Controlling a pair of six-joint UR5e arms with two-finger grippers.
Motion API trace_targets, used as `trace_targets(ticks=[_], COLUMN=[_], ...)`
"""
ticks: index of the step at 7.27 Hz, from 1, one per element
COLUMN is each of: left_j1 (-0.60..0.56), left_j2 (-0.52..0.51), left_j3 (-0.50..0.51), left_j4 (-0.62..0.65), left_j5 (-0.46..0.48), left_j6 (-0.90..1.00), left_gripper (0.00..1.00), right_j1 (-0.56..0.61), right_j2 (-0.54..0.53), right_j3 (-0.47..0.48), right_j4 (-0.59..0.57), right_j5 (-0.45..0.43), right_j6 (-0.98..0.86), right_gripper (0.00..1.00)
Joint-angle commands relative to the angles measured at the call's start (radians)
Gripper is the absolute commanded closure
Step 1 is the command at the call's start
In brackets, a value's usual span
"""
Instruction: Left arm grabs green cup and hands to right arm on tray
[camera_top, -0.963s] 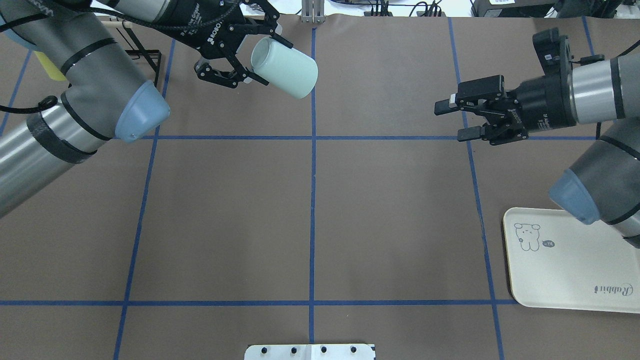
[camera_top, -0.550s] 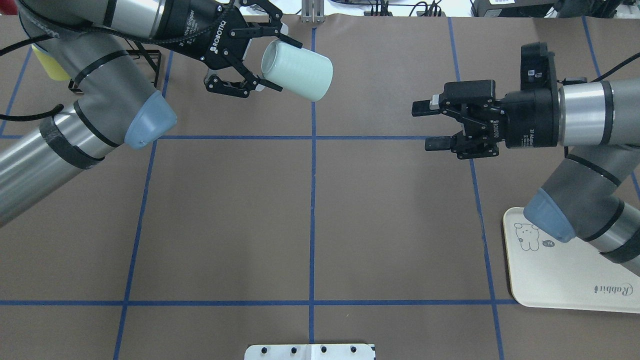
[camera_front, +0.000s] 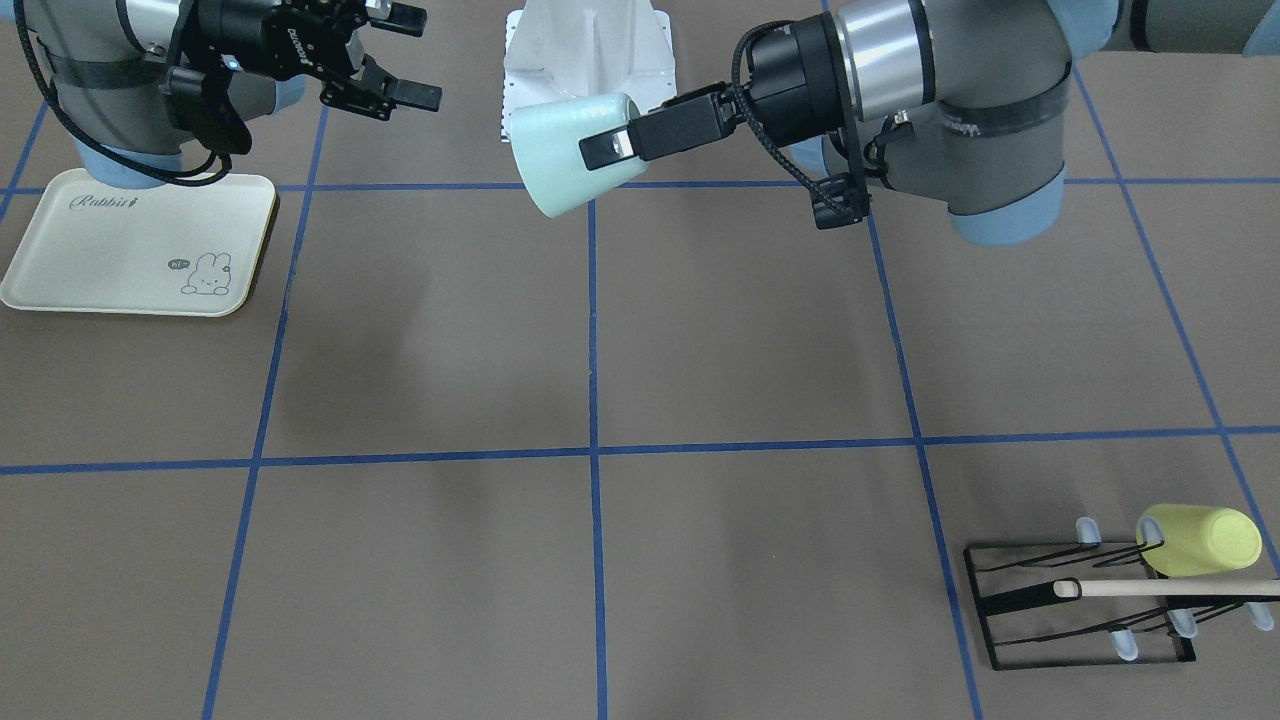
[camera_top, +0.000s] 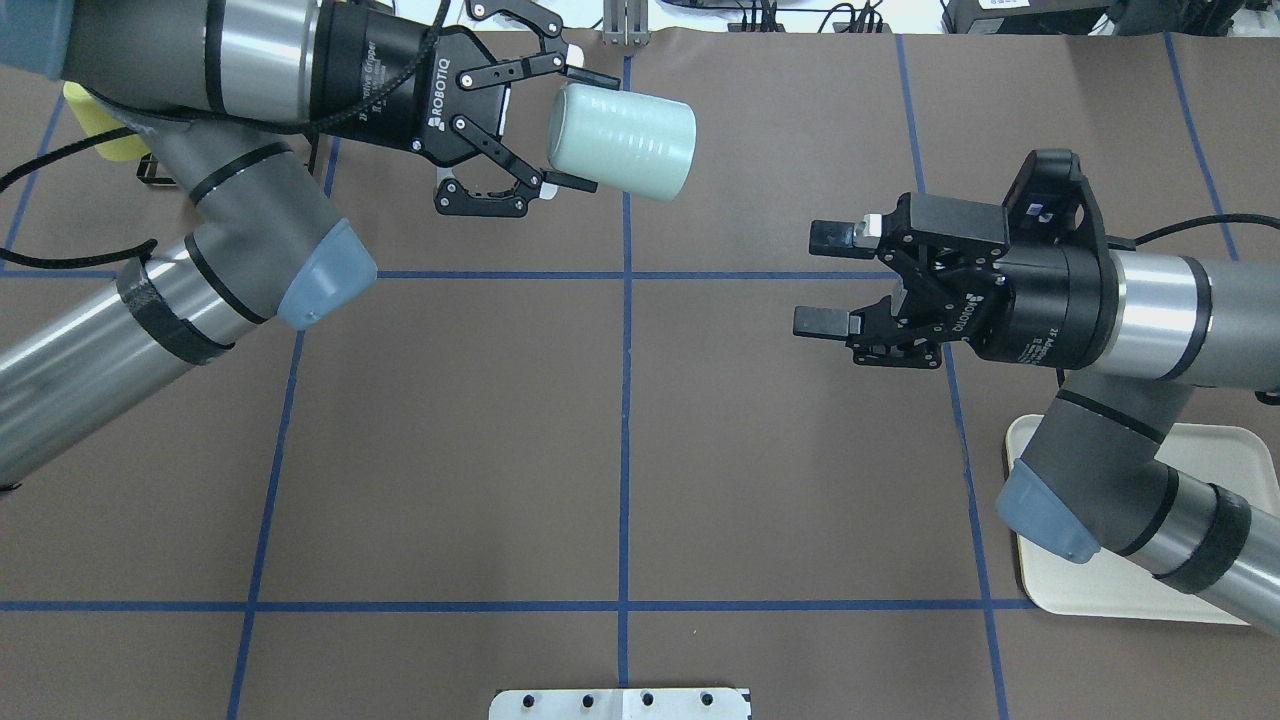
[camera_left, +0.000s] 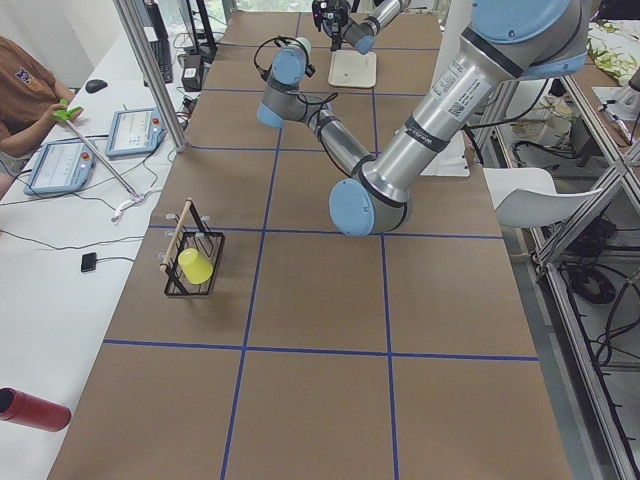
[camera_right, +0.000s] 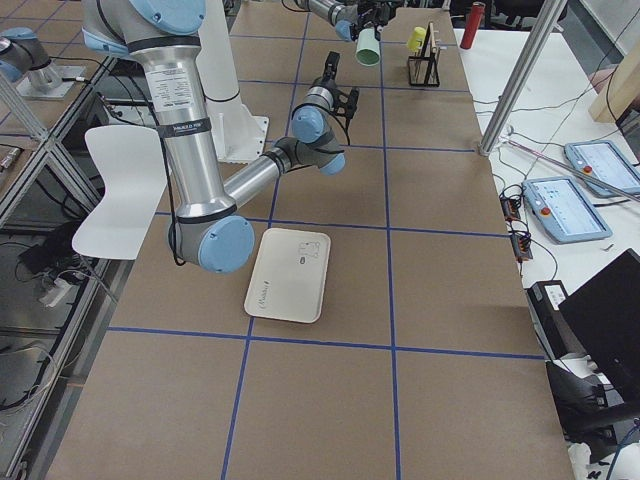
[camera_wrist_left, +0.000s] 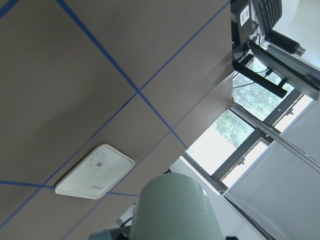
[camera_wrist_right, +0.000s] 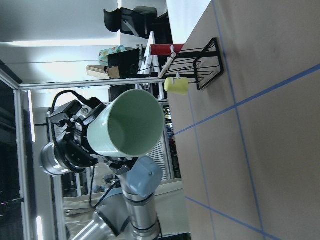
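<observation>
My left gripper (camera_top: 578, 130) is shut on the base end of the pale mint-green cup (camera_top: 625, 140) and holds it on its side above the table's far middle. The cup's mouth points toward my right gripper, as the right wrist view (camera_wrist_right: 132, 122) shows. In the front view the cup (camera_front: 570, 155) hangs from my left gripper (camera_front: 605, 150). My right gripper (camera_top: 822, 278) is open and empty, to the cup's right with a clear gap, and it also shows in the front view (camera_front: 412, 55). The cream tray (camera_top: 1230, 450) lies at the near right, partly under my right arm.
A yellow-green cup (camera_front: 1200, 540) hangs on a black wire rack (camera_front: 1080, 600) with a wooden rod, at the far left corner. A white mount plate (camera_top: 620, 703) sits at the near edge. Blue tape lines cross the brown table top (camera_top: 620, 420).
My left gripper has carried the cup a little to the right and turned it a little. My right gripper has moved left and nearer, and its arm now covers part of the tray.
</observation>
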Motion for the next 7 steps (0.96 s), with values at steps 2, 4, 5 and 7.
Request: trace_targets(ticks=[2, 4, 5, 7], left_j1=[0.078, 0.115, 0.137, 0.161], left_j2=[0.043, 0.041, 0.043, 0.041], left_j3=[-0.066, -0.104, -0.103, -0.101], left_j4=[-0.054, -0.052, -0.054, -0.054], left_j5=[0.025, 0.082, 0.102, 0.153], left_j6=[-0.093, -0.128, -0.126, -0.124], left_gripper=[1.00, 1.00, 1.00, 1.00], right_j1=[-0.015, -0.018, -0.026, -0.035], right_j2=[0.037, 0.052, 0.058, 0.065], right_j3=[-0.008, -0.013, -0.013, -0.013], right_j4=[0.078, 0.080, 0.083, 0.087], right_j5=[-0.097, -0.097, -0.098, -0.095], right_j6=[0.031, 0.031, 0.031, 0.031], right_gripper=[0.01, 0.01, 0.01, 0.07])
